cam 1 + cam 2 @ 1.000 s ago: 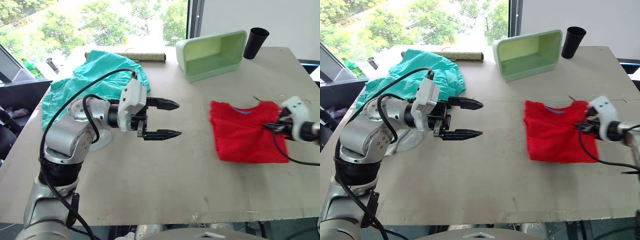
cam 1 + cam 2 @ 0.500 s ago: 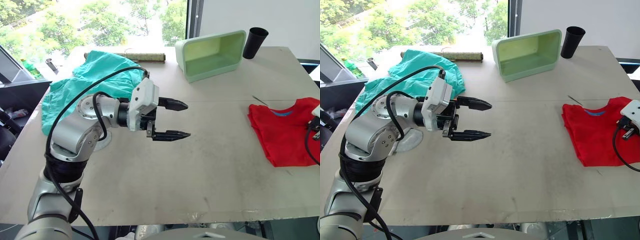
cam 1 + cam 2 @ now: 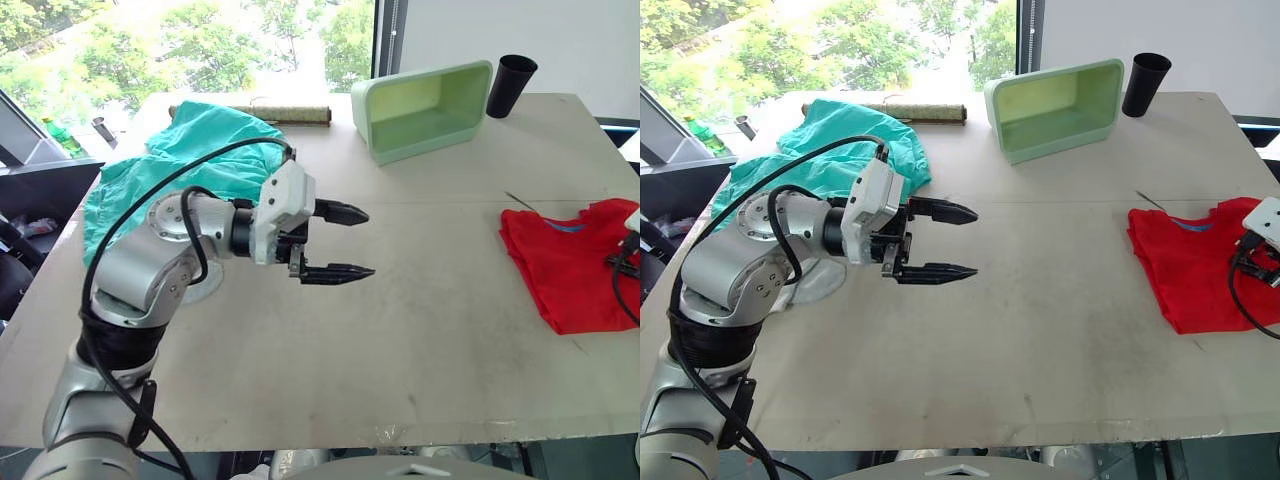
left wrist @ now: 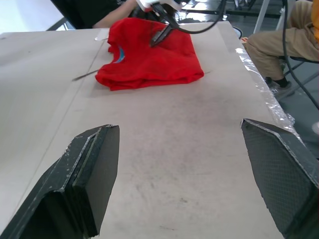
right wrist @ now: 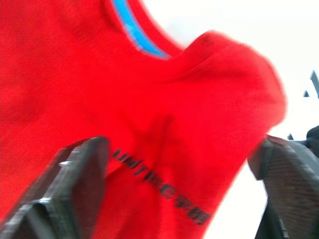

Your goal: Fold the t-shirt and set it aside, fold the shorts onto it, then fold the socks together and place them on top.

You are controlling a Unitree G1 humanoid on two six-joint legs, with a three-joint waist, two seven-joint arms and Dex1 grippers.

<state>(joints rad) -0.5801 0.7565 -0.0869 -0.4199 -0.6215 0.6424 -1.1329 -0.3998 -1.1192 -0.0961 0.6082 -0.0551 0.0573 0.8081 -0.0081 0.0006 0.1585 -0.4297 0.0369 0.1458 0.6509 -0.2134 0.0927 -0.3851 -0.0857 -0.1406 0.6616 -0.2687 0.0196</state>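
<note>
Moved: t-shirt (image 3: 572, 262) has slid from mid-desk to the desk's right edge over the last second; since half a second ago it has barely shifted.
T-shirt: folded into a red bundle, blue collar label up, lying flat on the desk (image 3: 400, 330).
Right gripper (image 5: 174, 199): over the t-shirt at the right edge, jaws spread with red cloth between the two fingers; whether they touch the cloth cannot be told.
Left gripper (image 3: 345, 242): held above the bare middle of the desk, jaws spread wide, nothing between them, pointing toward the t-shirt and well apart from it.
Shorts (image 3: 190, 160): crumpled teal heap at the far left of the desk, behind the left arm.
Tub (image 3: 425, 108): pale green, tipped on its side at the far edge.
Cup (image 3: 511, 86): black, upright, just beside the tub.
Roll (image 3: 910, 112): tan, lying along the far edge by the shorts.
</note>
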